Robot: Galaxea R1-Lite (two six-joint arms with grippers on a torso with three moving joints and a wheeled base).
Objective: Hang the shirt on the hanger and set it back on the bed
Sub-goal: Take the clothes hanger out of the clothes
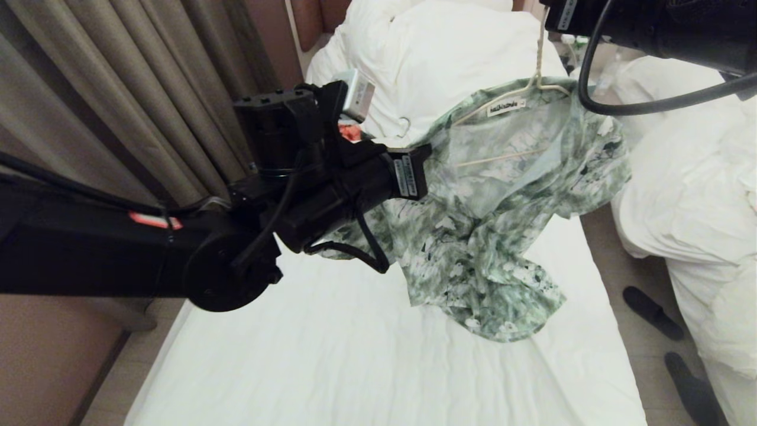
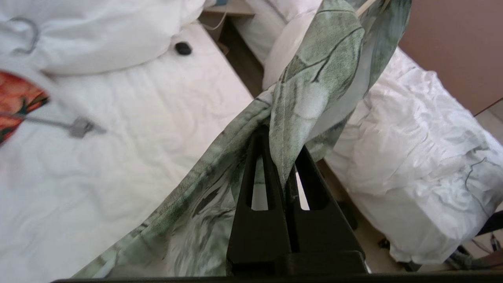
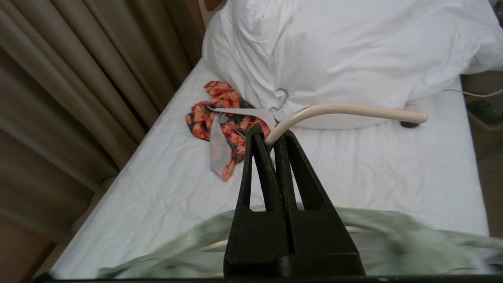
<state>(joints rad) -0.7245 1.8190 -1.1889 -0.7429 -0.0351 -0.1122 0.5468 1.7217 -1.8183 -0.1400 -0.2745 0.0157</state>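
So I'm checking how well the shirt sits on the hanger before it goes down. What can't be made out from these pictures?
- Head view: the left arm hides the left claw and the shirt's near shoulder.
- Head view: the frame's top edge cuts off the hanger's hook and the right claw.
- Right wrist view: the shirt below the right claw is a blur.
- Left wrist view: the left claw pinches one fold; the frame's top edge cuts off the hanger.
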